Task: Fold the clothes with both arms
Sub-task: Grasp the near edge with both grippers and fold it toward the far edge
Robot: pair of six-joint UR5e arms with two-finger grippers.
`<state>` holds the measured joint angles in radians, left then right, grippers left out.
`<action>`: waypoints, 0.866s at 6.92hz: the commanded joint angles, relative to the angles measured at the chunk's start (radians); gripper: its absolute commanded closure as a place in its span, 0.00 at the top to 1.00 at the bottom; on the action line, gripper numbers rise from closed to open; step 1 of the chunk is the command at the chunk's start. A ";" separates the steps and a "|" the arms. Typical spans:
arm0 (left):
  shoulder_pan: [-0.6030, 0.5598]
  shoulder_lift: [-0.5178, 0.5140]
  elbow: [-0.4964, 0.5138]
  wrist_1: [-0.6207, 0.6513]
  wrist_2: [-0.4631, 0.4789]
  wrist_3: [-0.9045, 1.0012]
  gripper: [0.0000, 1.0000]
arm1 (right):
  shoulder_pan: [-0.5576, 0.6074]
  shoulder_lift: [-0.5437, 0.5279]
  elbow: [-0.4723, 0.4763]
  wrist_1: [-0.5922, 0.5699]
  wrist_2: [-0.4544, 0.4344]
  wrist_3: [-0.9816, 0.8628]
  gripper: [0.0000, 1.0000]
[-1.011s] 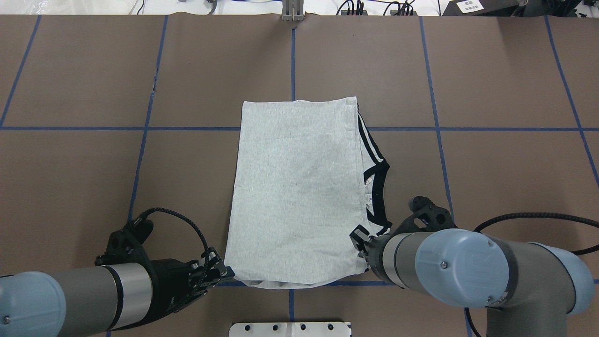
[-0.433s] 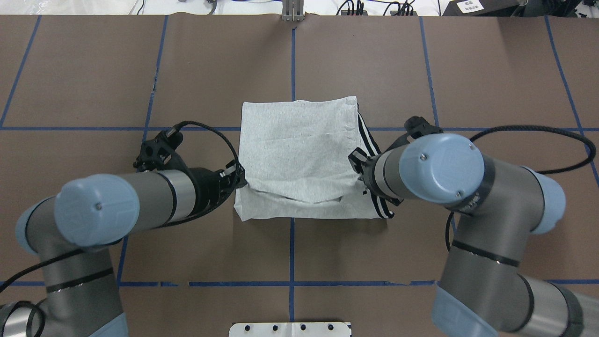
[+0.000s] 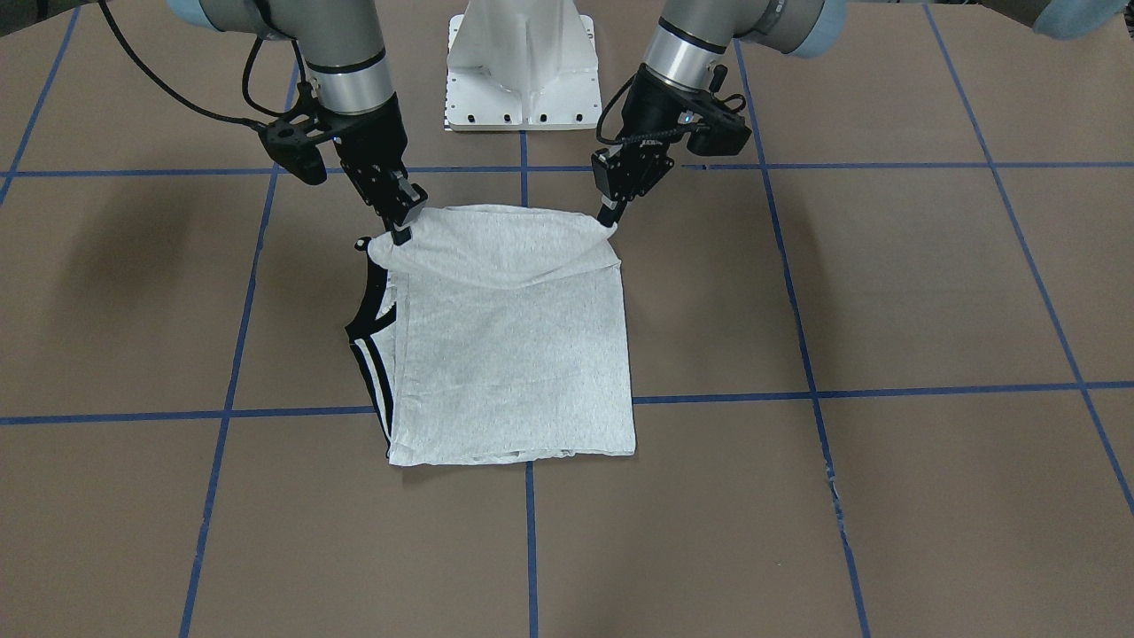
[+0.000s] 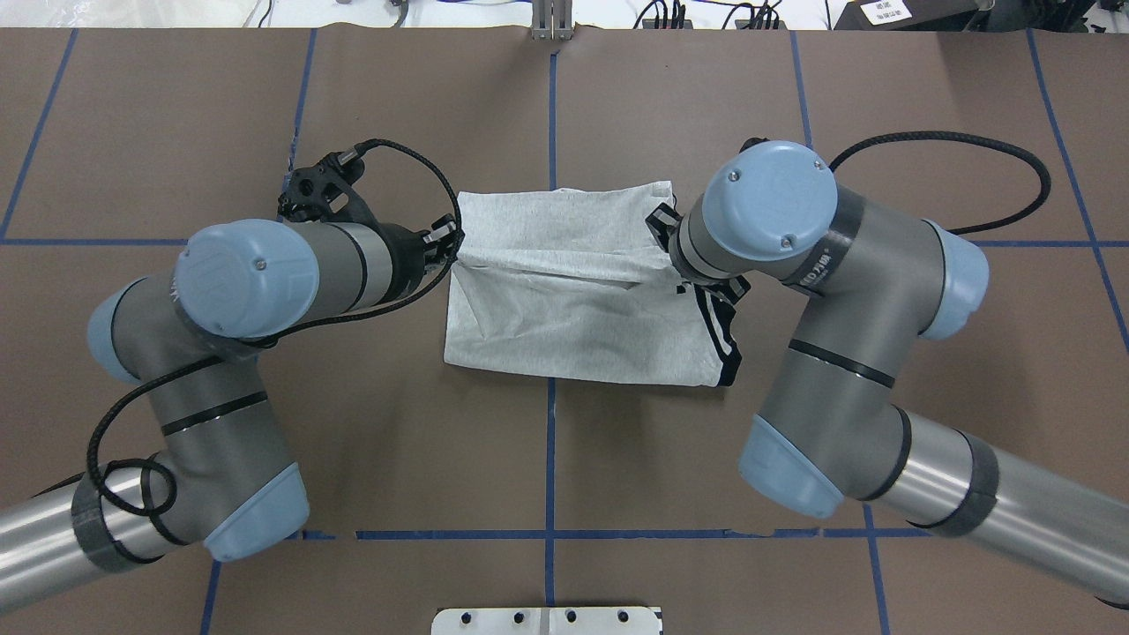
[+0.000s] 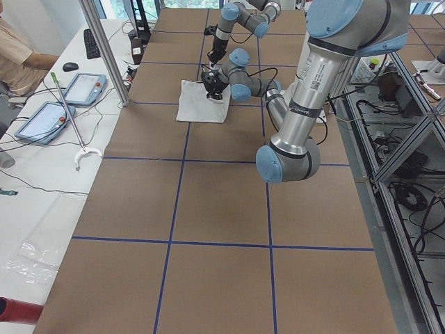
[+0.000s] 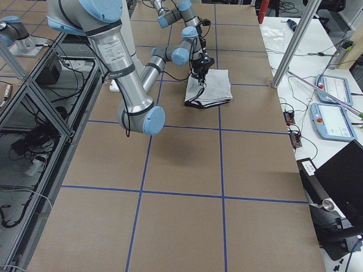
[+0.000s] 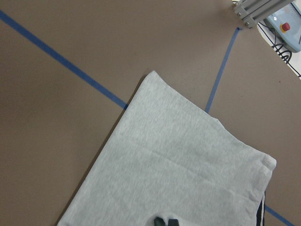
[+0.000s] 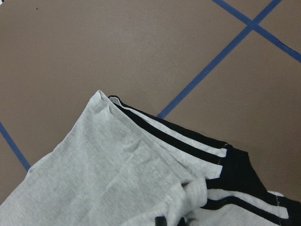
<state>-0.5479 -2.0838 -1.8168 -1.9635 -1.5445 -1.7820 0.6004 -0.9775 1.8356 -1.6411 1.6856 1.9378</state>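
Note:
The grey T-shirt (image 4: pixel 573 309) lies mid-table, back side up, its black-striped trim (image 4: pixel 719 339) poking out on the right; the cartoon print is hidden. My left gripper (image 4: pixel 452 242) is shut on the shirt's lifted left corner, and my right gripper (image 3: pixel 403 235) is shut on the lifted right corner. Both hold the near edge up and over the shirt body (image 3: pixel 514 354), well short of its far edge. In the left wrist view, shut fingertips (image 7: pixel 167 221) pinch grey cloth (image 7: pixel 178 165). The right wrist view shows cloth (image 8: pixel 108 174) and striped trim (image 8: pixel 188 146).
The white pedestal (image 3: pixel 523 71) stands at the table's near edge, between the arm bases. Blue tape lines (image 4: pixel 550 459) grid the brown table. A metal post (image 4: pixel 551 22) stands at the far edge. A seated person (image 5: pixel 21 56) and tablets (image 5: pixel 83 87) are beyond it.
Both grippers have carried the shirt's near edge away from the robot, over the shirt, towards its far edge. The visible shirt has become much shorter as it folds.

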 commanded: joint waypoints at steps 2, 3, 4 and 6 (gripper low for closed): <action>-0.050 -0.061 0.157 -0.078 0.004 0.091 0.00 | 0.082 0.092 -0.264 0.192 0.083 -0.011 0.00; -0.052 -0.071 0.195 -0.106 0.009 0.102 0.00 | 0.093 0.097 -0.288 0.198 0.092 -0.032 0.00; -0.053 -0.082 0.244 -0.171 0.015 0.107 0.00 | 0.099 0.112 -0.323 0.202 0.094 -0.051 0.00; -0.090 -0.128 0.369 -0.245 0.041 0.172 0.20 | 0.117 0.140 -0.427 0.266 0.101 -0.141 0.99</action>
<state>-0.6135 -2.1829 -1.5250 -2.1696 -1.5118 -1.6542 0.7090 -0.8511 1.4706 -1.4177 1.7825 1.8610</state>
